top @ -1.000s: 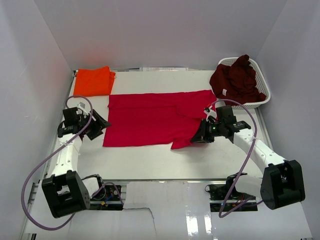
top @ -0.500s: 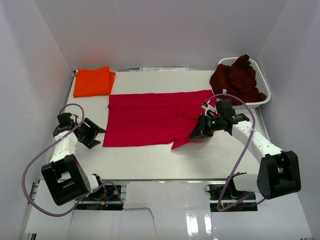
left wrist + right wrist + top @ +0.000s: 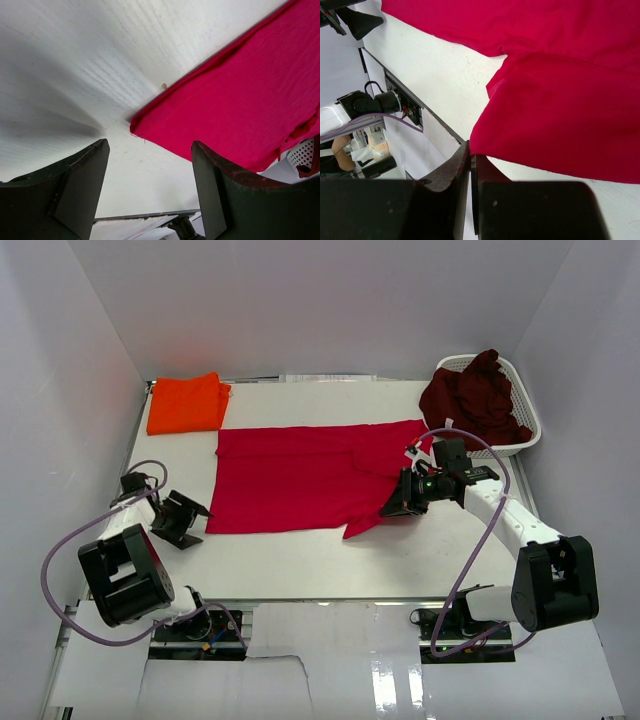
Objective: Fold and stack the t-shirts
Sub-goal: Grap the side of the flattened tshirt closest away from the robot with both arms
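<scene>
Left tool [image 3: 193, 522], jaws wide and empty, has come down low over the counter, just off the near-left corner of the crimson t-shirt [image 3: 300, 480], which lies spread mid-counter. Right tool [image 3: 392, 508] stays pinched on its sleeve, so the fold looks unfinished.

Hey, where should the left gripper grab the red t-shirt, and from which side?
Take the red t-shirt by its near left corner, coming in low from the left. The cloth lies flat on the table, and that free corner points at the open left gripper. The right gripper pinches the near right flap.
</scene>
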You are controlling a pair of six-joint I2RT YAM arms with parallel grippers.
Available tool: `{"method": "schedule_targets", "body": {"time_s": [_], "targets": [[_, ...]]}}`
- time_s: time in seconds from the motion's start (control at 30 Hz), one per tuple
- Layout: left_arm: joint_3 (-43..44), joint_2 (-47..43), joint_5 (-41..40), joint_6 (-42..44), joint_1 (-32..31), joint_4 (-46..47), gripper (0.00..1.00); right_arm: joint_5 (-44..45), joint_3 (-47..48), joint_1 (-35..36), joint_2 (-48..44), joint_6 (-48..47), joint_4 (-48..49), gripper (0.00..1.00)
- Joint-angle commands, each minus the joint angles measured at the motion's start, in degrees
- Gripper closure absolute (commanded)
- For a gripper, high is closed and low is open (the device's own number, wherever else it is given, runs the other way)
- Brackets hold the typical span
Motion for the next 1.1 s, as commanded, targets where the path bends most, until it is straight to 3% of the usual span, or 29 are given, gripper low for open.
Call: {"method": "schedule_targets", "body": {"time_s": [0.0, 0.1, 0.2, 0.67, 1.07], "targets": [[0.4, 0.2, -1.1, -0.8, 0.3, -0.4, 0.23, -1.6, 0.2, -0.4, -0.2, -1.4, -0.3, 0.92], [-0.3, 0.8, -1.4, -1.7, 0.3, -0.1, 0.23, -1.8, 0.2, -0.7, 0.0, -1.5, -0.2, 0.92], [-2.1, 1.0, -0.3, -2.9, 0.3, 2.7, 0.33, -1.9, 0.1, -1.0, -0.2, -1.5, -0.3, 0.92], [-1.5, 4.9, -2.8, -4.5, 0.3, 6.5, 0.39, -2.2, -0.7, -1.8, -0.9, -1.8, -0.3, 0.92], [-3.6, 7.6, -1.8, -5.4, 0.3, 10.4, 0.67, -3.2, 1.7, -2.8, -2.4, -1.6, -1.5, 0.92]]}}
